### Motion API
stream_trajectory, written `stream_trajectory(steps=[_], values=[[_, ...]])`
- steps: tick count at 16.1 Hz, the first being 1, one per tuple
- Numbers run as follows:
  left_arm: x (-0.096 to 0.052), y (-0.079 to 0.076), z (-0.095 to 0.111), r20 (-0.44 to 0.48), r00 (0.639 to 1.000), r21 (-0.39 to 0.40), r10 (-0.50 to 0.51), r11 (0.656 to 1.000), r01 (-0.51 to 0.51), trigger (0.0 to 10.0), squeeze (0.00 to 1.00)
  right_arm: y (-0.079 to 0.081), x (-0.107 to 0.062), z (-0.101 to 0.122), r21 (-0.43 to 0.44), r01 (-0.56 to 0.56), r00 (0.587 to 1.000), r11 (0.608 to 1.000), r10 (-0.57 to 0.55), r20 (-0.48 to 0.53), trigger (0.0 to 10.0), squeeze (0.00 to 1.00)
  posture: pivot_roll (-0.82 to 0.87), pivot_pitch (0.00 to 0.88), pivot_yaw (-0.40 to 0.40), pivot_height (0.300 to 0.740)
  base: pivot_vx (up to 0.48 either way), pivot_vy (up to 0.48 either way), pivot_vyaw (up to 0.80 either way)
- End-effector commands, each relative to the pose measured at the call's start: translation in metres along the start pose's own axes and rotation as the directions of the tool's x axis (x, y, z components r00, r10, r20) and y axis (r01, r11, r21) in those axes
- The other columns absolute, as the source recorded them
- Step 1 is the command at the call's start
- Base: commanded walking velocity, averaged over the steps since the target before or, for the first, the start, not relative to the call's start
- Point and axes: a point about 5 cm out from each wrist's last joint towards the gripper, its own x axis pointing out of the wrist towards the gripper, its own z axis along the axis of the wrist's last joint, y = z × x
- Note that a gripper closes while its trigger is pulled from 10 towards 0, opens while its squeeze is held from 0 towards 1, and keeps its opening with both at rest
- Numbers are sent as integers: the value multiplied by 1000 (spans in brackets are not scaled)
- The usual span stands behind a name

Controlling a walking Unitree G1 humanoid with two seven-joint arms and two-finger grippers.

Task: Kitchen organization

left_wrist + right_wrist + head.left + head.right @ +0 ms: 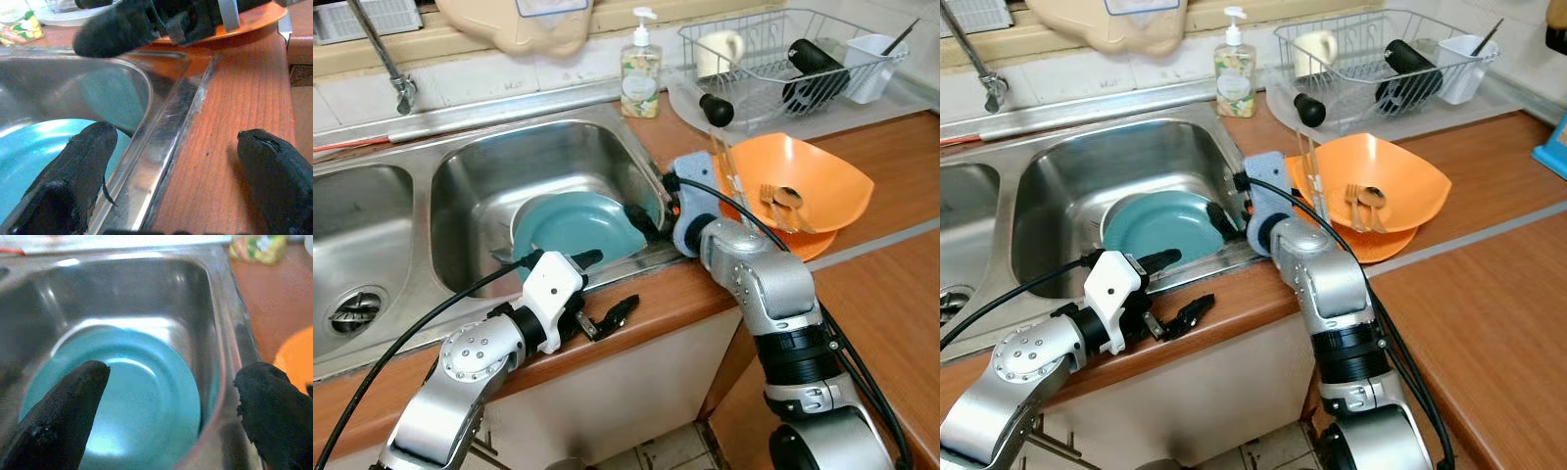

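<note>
Leaning against the sink's (460, 176) right wall, the teal plate (573, 227) sits in the basin. Both tools have fingers spread and empty: the left tool (607, 289) straddles the sink's front rim, the right tool (171, 406) straddles its right rim above the plate. An orange bowl (803, 176) rests on the table (891, 294).

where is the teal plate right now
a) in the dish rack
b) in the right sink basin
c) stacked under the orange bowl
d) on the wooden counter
b: the teal plate leans inside the sink basin, with the open right gripper at the basin's rim above it.
</note>
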Motion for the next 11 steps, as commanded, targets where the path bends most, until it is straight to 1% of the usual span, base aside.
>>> stream_trajectory(steps=[1,3,4,5,6,7,8,10,11], values=[[1,2,3,4,1000,22,-2,1000,2,10000,820,2,-4,11,-5,-35,997,999,35,64,10000,0,19,0,73,740,0,0,0],[1,2,3,7,1000,22,-5,1000,5,10000,820,9,-12,26,-18,-107,985,994,108,137,10000,0,13,0,78,740,0,0,0],[2,2,3,10,1000,22,-7,1000,7,10000,816,10,-15,36,-19,-106,977,994,108,181,10000,0,10,0,79,740,0,0,0],[4,3,4,20,1000,21,-6,1000,6,10000,820,9,-21,54,-1,-104,957,995,100,271,10000,0,9,0,80,740,0,0,0],[5,3,5,27,1000,20,-4,1000,4,10000,820,7,-25,67,2,-90,937,996,84,339,10000,0,5,0,81,740,0,0,0],[7,3,7,40,999,15,-2,1000,1,10000,820,-1,-29,78,8,-57,924,998,50,379,10000,0,1,0,81,740,0,0,0],[8,3,9,51,999,9,-1,1000,0,10000,820,-13,-33,87,26,-4,913,1000,-7,407,10000,0,-2,0,80,740,0,0,0],[10,3,10,64,998,3,0,1000,0,10000,820,-44,-42,97,66,123,894,990,-140,427,10000,0,-5,0,76,740,0,0,0],[11,2,10,69,998,0,2,1000,-2,10000,820,-66,-49,98,83,206,881,975,-222,419,10000,0,-9,0,72,740,0,0,0]])
